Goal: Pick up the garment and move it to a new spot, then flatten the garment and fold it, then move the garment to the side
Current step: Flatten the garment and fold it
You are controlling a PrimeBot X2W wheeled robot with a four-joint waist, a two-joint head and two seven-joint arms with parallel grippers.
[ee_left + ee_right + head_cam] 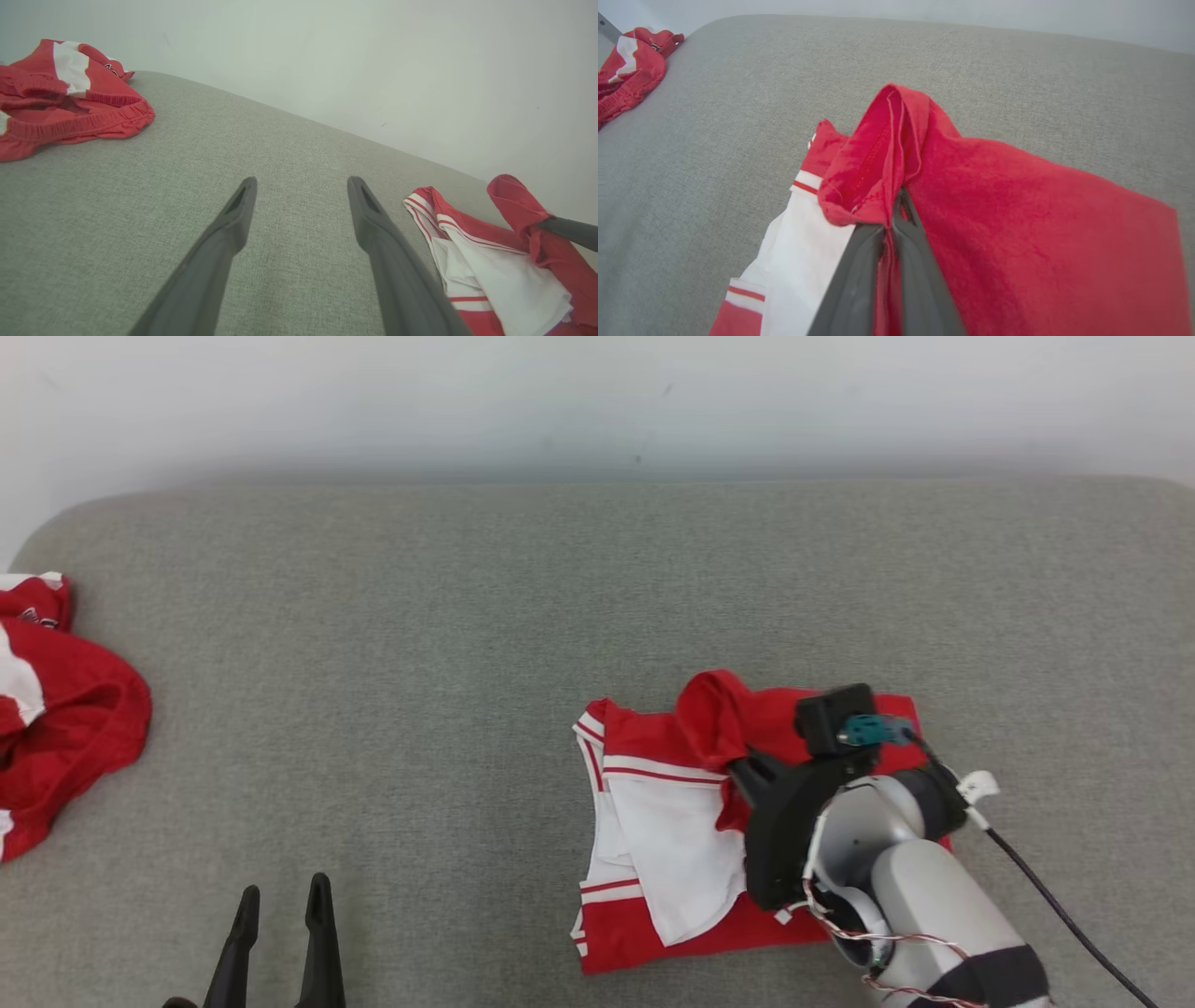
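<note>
My right gripper (900,198) is pinched tight on a red flap of the garment (653,821), which lies part-folded at the front right of the cushion (467,616). My left gripper (280,896) hangs wide and empty at its front left. I judge flattening done, folding under way, moving aside yet to do.

The garment (653,821) is red with a large white panel and thin red-and-white striped trim. It lies folded into a rough rectangle on the grey fabric surface (448,644), right of the middle and close to the near edge. Its left half shows the creased white panel lying flat, with striped bands at the far-left and near-left corners. Its right half is plain red. There, a ridge of red cloth stands raised off the pile, pinched between the closed fingers of the right gripper (900,205).
</note>
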